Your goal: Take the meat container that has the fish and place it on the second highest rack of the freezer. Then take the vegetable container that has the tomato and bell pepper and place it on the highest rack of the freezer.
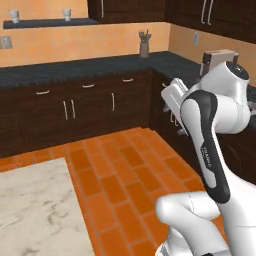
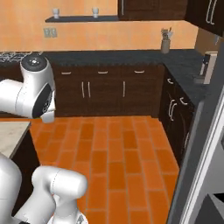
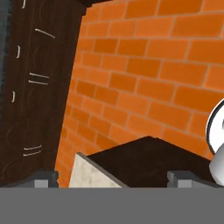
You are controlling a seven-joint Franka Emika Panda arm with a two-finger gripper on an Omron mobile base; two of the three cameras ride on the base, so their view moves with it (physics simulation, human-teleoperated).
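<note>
My gripper [image 3: 113, 177] is open, its two dark fingertips [image 3: 43, 178] far apart with nothing between them. It looks down on orange floor tiles and a corner of the marble-topped island [image 3: 89, 174]. In the left base view the white hand [image 1: 174, 96] hangs in mid-air in front of the corner cabinets. The freezer [image 2: 204, 144] stands at the right edge of the right base view, with its grey door edge-on, white inside and a grey bin [image 2: 216, 204] low down. The meat container, fish, vegetable container, tomato and bell pepper are out of view.
Dark base cabinets [image 1: 75, 107] under a black counter [image 1: 75, 67] line the back and right walls. A utensil holder [image 1: 144, 46] stands in the back corner. The marble island [image 1: 35, 210] fills the lower left. Orange tiled floor [image 2: 113, 148] lies between the island and the cabinets.
</note>
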